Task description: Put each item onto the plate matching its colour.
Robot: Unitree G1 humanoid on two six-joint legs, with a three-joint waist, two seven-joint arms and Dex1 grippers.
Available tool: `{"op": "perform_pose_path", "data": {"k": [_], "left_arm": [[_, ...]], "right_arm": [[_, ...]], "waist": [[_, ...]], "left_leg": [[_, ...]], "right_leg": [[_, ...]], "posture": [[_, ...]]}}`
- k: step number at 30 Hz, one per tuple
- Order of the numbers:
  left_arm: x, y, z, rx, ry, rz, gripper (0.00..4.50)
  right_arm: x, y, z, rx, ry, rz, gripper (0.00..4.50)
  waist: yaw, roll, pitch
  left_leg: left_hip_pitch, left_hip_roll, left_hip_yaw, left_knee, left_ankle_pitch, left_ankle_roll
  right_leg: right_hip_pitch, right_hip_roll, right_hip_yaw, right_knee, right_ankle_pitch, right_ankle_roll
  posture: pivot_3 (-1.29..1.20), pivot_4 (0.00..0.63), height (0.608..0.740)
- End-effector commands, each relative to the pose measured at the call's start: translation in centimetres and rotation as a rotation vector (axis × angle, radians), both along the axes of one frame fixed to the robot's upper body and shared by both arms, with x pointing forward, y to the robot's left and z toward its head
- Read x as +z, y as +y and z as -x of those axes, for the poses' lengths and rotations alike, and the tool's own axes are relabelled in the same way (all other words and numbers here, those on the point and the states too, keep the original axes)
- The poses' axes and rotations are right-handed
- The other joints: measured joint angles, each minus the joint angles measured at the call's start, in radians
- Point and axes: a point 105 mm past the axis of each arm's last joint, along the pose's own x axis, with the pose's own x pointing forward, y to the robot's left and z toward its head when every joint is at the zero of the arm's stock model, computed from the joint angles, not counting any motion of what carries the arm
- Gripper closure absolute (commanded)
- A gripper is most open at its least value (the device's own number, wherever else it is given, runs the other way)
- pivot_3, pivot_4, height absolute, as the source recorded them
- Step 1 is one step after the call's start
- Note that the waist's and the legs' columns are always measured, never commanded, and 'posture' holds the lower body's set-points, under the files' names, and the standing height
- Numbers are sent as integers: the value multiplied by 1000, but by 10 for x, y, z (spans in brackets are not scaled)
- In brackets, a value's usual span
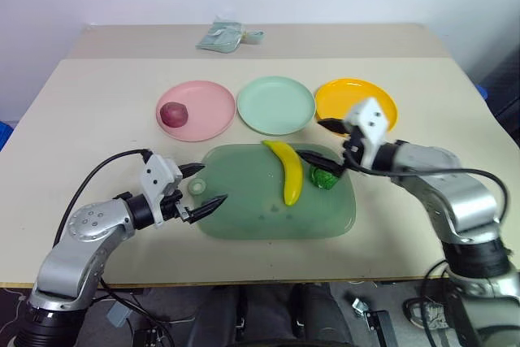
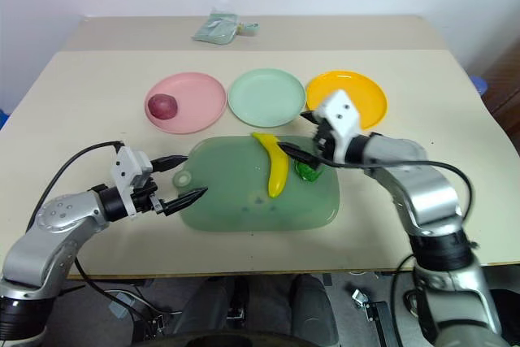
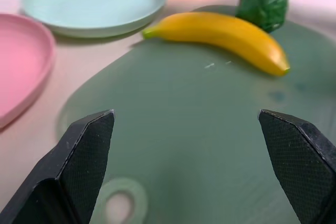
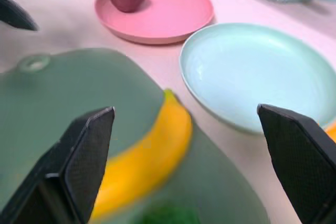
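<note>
On the table [image 1: 81,95]: three plates [image 1: 276,105], three toy foods [image 1: 289,171].

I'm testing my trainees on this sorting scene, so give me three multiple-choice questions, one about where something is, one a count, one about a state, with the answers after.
1. Where does the maroon ball lie?
A. on the pink plate
B. on the green mat
C. on the yellow-orange plate

2. How many toy foods lie on the green mat?
A. none
B. two
C. three

3. How does the left gripper stand?
A. shut on the banana
B. shut on nothing
C. open, holding nothing

Answers:
1. A, the ball sits inside the pink plate's rim in the head views.
2. B, only the banana and the green broccoli lump rest on the mat.
3. C, its two black fingers stand wide apart over the mat, with nothing between them in the left wrist view.
</note>
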Motion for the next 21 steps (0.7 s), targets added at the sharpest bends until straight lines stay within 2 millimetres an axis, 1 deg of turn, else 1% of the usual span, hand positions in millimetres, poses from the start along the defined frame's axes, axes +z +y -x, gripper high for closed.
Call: {"op": "perform_pose_path", "data": {"k": [1, 3, 5, 8, 14, 17, 18, 19, 20, 21], "left_arm": [[11, 1, 1, 4, -52, 1, 0], [12, -1, 2, 4, -56, 7, 0], [12, -3, 4, 4, -57, 11, 0], [11, -5, 8, 2, -53, 17, 0], [11, -9, 12, -8, -53, 26, 0], [12, -10, 11, -9, -54, 28, 0], [12, -10, 11, -10, -55, 28, 0], [13, -10, 10, -11, -57, 28, 0], [13, -11, 10, -13, -58, 28, 0], [13, -11, 9, -14, -60, 28, 0]], "right_arm": [[-6, 11, -13, -114, 57, 68, 77], [-12, 20, -16, -146, 116, 86, 77], [-19, 24, -16, -172, 142, 132, 77], [-25, 28, -15, -185, 171, 172, 77], [-32, 28, -15, -215, 207, 191, 77], [-34, 31, -15, -213, 221, 185, 833], [-34, 33, -14, -208, 226, 183, 1210], [-35, 35, -14, -204, 231, 182, 1774], [-35, 36, -13, -202, 233, 182, 2223], [-35, 38, -13, -201, 234, 181, 2832]], "waist": [[1, 0, 0], [1, 0, 0], [1, 0, 0], [-3, 0, 0], [-6, 0, 0], [-6, 0, 0], [-6, 0, 0], [-6, 0, 0], [-6, 0, 0], [-7, 0, 0]], "left_leg": [[0, 0, 0, 0, 0, 0], [0, -1, 0, 0, 0, 0], [0, -1, 0, 0, 0, 0], [-1, -1, 0, -1, 0, 0], [-1, -1, 0, -1, 0, 0], [-1, -1, 1, -1, 0, 0], [-1, -1, 0, -1, 0, 0], [-1, -1, 1, -1, 0, 0], [-1, -1, 1, -1, 0, 0], [-1, -1, 1, -1, 0, 0]], "right_leg": [[0, 0, 0, 0, 0, 0], [0, -1, 0, 0, 0, 0], [-1, 0, 0, 0, 0, 0], [-1, 0, 0, 0, 0, 0], [-1, 1, 0, 0, 0, 0], [-1, 1, 0, 0, 0, 0], [-1, 1, 0, 0, 0, 0], [-1, 1, 0, 0, 0, 0], [-1, 1, -1, 0, 0, 0], [-1, 1, -1, 0, 0, 0]], "posture": [[0, 150, 740], [0, 150, 740], [0, 150, 740], [0, 150, 740], [0, 150, 740], [0, 150, 740], [0, 150, 740], [0, 150, 740], [0, 150, 740], [0, 150, 740]]}}
